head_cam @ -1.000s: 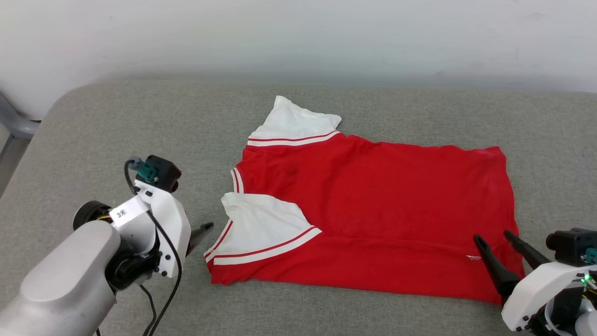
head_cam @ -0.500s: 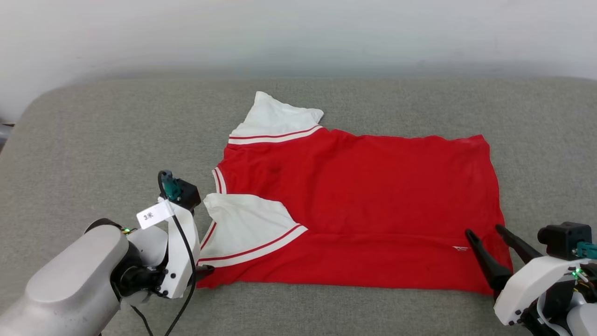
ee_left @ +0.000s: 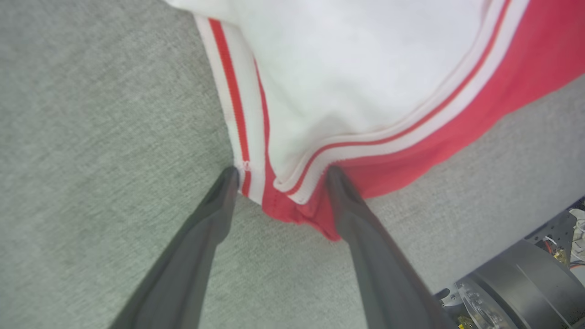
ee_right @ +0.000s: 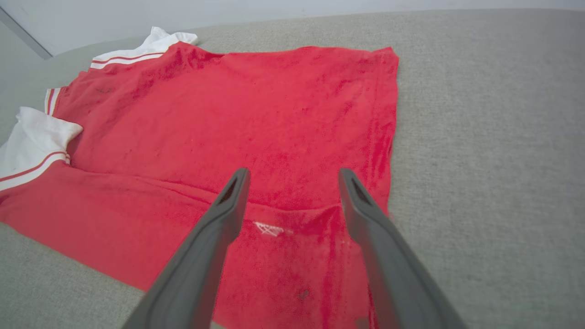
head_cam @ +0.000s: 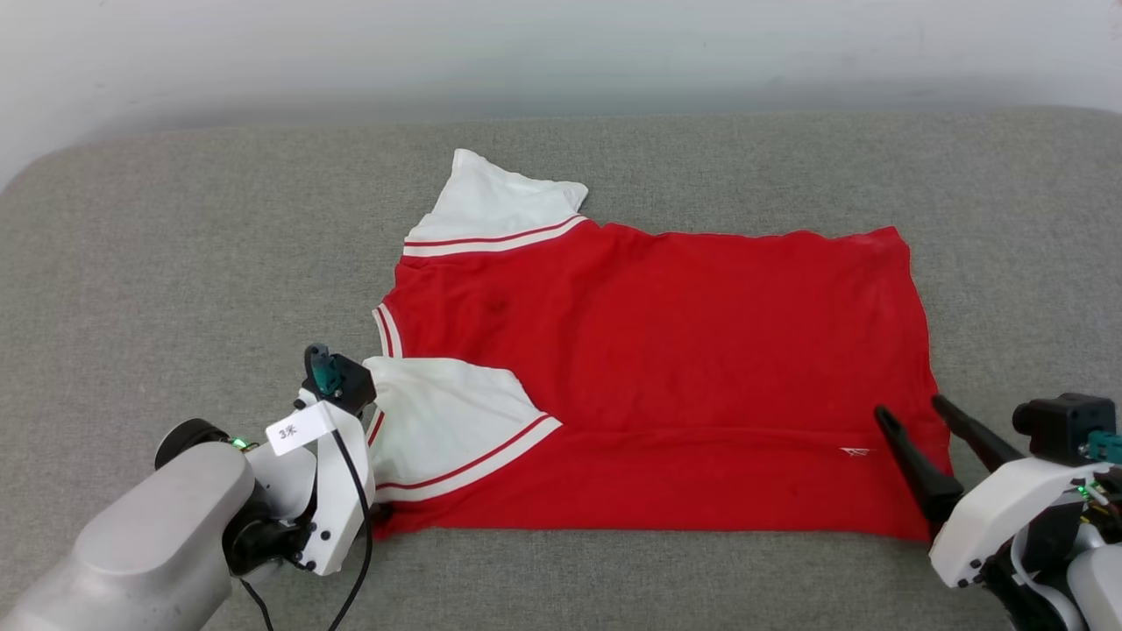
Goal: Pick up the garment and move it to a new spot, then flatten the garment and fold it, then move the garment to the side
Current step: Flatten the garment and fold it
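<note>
Both grippers stand jaws apart: the left gripper (ee_left: pixel 281 171), beside the garment (head_cam: pixel 666 350) a second ago, now straddles its near-left corner, striped trim (ee_left: pixel 237 114) between its fingers (ee_left: pixel 215 214) in the left wrist view, while the right gripper (head_cam: pixel 907 407) hovers over the near-right corner, mid grey cushion (head_cam: pixel 175 263)

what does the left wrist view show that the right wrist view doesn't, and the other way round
Left wrist view: the left pincer, open, its tips either side of a corner of the garment, where a white sleeve's striped cuff ends. Right wrist view: the right pincer, open over the hem, a small white logo between its fingers, and most of the red body spread flat. Both: the garment on the grey cushion.
</note>
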Tool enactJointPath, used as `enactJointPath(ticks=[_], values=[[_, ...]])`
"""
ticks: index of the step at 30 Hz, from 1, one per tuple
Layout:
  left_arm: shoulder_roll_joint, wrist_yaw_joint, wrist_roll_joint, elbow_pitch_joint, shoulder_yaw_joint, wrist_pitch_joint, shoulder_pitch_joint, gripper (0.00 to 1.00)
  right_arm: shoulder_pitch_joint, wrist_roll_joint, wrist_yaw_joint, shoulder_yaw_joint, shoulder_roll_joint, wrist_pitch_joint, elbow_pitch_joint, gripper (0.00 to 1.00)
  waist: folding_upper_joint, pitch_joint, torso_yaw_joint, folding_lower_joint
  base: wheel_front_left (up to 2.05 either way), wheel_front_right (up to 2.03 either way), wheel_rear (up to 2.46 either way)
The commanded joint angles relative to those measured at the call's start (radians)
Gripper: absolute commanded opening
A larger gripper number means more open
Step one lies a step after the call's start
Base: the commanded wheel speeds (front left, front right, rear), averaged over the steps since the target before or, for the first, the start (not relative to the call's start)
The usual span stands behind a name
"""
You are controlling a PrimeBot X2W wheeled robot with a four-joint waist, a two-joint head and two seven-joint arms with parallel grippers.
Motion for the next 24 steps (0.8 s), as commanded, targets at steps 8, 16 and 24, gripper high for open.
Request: enactJointPath(ticks=[8, 16, 24], values=[[0.021, 0.002, -0.013, -0.032, -0.023, -0.117, 0.0, 0.0, -0.026, -0.027, -0.001, -0.014, -0.121, 0.089, -0.074, 1.0, -0.0001, -0.031, 0.016, 0.0001, 0.0, 0.0, 0.0], [0.052, 0.002, -0.007, -0.084, -0.017, -0.167, 0.016, 0.0, -0.012, 0.055, -0.001, 0.037, -0.283, 0.384, -0.178, 1.0, -0.0001, -0.048, 0.031, 0.0001, 0.0, 0.0, 0.0], [0.056, 0.015, 0.01, -0.141, -0.023, -0.181, 0.01, 0.0, -0.035, 0.108, -0.001, 0.08, -0.291, 0.585, -0.158, 1.0, -0.0001, -0.029, 0.045, 0.0001, 0.0, 0.0, 0.0]])
